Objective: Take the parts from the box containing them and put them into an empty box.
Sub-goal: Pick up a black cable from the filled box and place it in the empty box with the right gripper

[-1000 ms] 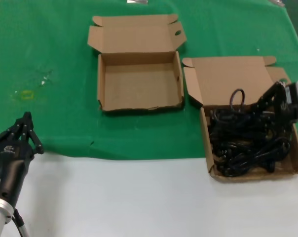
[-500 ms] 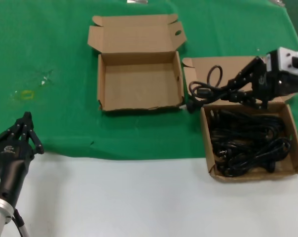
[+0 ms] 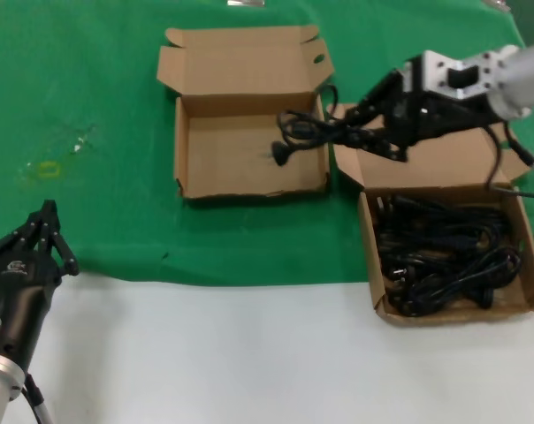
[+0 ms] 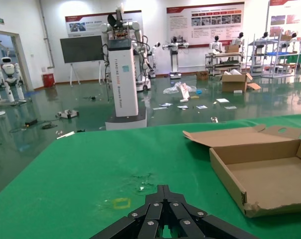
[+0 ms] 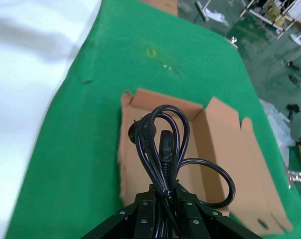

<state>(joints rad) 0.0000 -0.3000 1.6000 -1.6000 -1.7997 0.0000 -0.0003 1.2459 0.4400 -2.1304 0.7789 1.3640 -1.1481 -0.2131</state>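
Green-clothed desk (image 3: pixel 90 106) across the upper frame, bare white surface along the bottom. Two open cardboard boxes on the green: empty box (image 3: pixel 249 187) upper centre, flap thrown back; full box (image 3: pixel 525 256) at right, packed with a tangle of black cords (image 3: pixel 444 256).

Task judged barely begun. Nothing resting on the floor of the empty box so far; first cord in transit, whole pile remaining at right. Many trips likely left.

Right tool (image 3: pixel 373 124) upper right of centre, reaching across the gap between the boxes, clamped on one power cord (image 3: pixel 307 132). Cord dangling clear of both boxes, loops and a plug hanging over the right-hand part of the empty box, above its floor and not touching it as far as can be told.

From the right wrist view: same cord (image 5: pixel 163 144) bunched into several loops, glossy black, thin, two moulded plugs near the middle of the bundle, one loop straying sideways. Limp, likely to sag and snag on the box wall.

Left tool (image 3: pixel 44 231) parked lower left at the edge of the green, fingers drawn together, holding nothing.
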